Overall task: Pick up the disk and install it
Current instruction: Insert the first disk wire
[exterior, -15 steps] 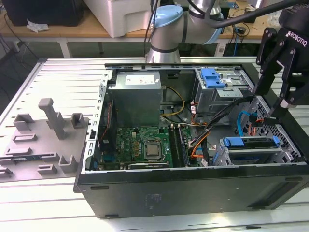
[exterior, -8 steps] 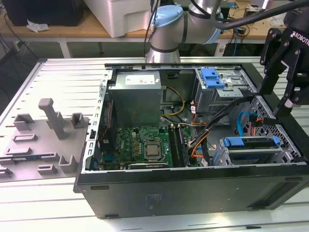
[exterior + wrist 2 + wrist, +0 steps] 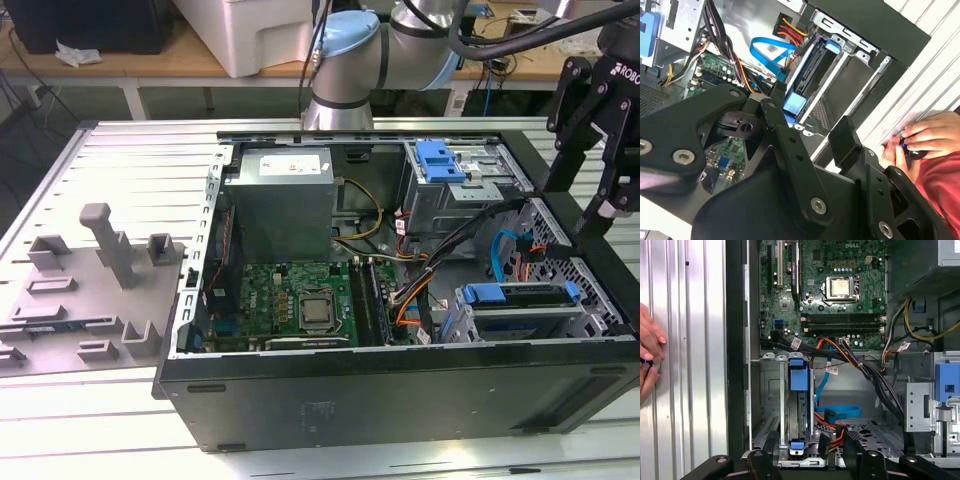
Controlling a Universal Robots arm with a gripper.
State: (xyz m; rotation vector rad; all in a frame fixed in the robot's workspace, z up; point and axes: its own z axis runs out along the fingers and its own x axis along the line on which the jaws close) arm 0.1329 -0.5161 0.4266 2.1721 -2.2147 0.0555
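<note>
- grey slatted worktop (image 3: 120,140) carries an open computer case (image 3: 400,390).
- disk (image 3: 799,405) sits in the drive cage (image 3: 782,405), beside orange cables (image 3: 827,347).
- gripper (image 3: 811,447) open, empty, near it; advise confirming flush seating, clear of cables.

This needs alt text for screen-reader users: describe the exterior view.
The robot's open gripper hangs above the blue-framed disk, which sits in a drive cage at the exterior view's right end of an open computer case lying on a slotted metal table.
</note>
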